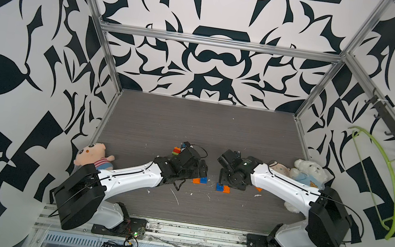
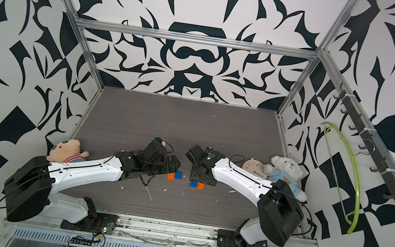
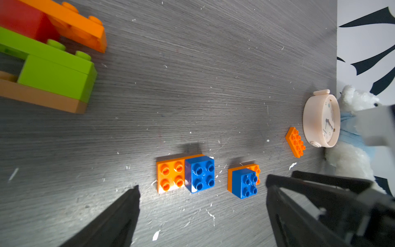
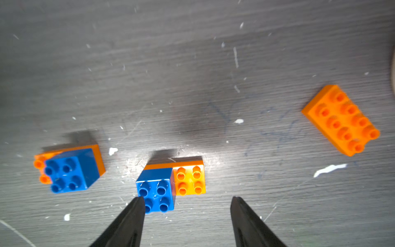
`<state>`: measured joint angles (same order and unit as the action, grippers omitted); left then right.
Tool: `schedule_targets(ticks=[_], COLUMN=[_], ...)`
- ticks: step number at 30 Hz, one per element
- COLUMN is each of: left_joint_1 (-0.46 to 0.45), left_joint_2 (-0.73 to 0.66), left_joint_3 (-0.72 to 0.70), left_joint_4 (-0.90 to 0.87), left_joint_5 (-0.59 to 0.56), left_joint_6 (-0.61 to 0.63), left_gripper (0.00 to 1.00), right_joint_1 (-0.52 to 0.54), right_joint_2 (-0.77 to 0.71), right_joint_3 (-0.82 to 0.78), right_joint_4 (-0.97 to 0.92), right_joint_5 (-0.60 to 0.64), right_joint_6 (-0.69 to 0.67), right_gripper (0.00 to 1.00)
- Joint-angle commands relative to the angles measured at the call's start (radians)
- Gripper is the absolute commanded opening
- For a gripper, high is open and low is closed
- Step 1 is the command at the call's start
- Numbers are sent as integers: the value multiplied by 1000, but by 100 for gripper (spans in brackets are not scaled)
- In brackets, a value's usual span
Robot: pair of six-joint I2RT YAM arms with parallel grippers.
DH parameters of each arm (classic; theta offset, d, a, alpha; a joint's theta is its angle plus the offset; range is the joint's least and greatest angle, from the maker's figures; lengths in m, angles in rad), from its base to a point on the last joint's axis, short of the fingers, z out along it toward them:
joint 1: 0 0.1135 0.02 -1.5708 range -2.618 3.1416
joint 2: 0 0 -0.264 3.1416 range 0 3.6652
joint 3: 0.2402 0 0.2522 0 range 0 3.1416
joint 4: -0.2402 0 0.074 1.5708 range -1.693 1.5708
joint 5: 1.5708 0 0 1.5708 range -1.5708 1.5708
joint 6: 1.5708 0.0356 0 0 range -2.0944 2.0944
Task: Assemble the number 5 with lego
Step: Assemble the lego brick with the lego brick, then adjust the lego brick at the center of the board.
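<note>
Two small lego builds lie at the table's front middle, each a blue brick on an orange plate: one (image 1: pixel 200 180) (image 3: pixel 184 174) (image 4: pixel 68 169) under my left gripper (image 1: pixel 201 173) (image 3: pixel 202 183), the other (image 1: pixel 223 187) (image 3: pixel 243 181) (image 4: pixel 171 184) under my right gripper (image 1: pixel 224 181) (image 4: pixel 187 198). Both grippers point down and stand open, holding nothing. In the right wrist view one fingertip (image 4: pixel 137 203) overlaps the blue brick's edge. A loose orange brick (image 4: pixel 341 120) (image 3: pixel 295 142) lies further right. A stack of red, lime green and orange bricks (image 1: pixel 177 150) (image 3: pixel 53 70) sits behind the left wrist.
A pink pig plush (image 1: pixel 91 153) lies at the left wall. At the right wall sit a white teddy bear (image 1: pixel 308 172) and a pale pink alarm clock (image 2: pixel 253 167) (image 3: pixel 320 122). A green hanger (image 1: pixel 379 178) hangs on the right wall. The dark wood table (image 1: pixel 190 128) stretches back.
</note>
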<state>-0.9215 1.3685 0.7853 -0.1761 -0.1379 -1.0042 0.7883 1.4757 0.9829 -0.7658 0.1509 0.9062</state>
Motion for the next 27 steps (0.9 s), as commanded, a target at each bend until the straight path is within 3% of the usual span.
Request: schedule_targets(ticks=[1,6,14,27], left_joint_1=[-2,-2,-10,-72], left_joint_2=[9,24,72,313], left_joint_3=[40,60,134,424], left_joint_4=[-7,14,9,-74], left_joint_5=[3,20,60,149], left_joint_6=[19,29,83,202], left_gripper=[99,99,99,99], right_joint_1=[-22,-72,-138,-400], right_joint_2=[-43,-85,-104,-153], right_joint_3=[22,-19,-63,-148], right_joint_4=[-31,-29,-12,-3], right_joint_5=[24,24,65,-29], right_joint_6=[-11,-3,-11,-90], right_gripper=[69,70,82,85])
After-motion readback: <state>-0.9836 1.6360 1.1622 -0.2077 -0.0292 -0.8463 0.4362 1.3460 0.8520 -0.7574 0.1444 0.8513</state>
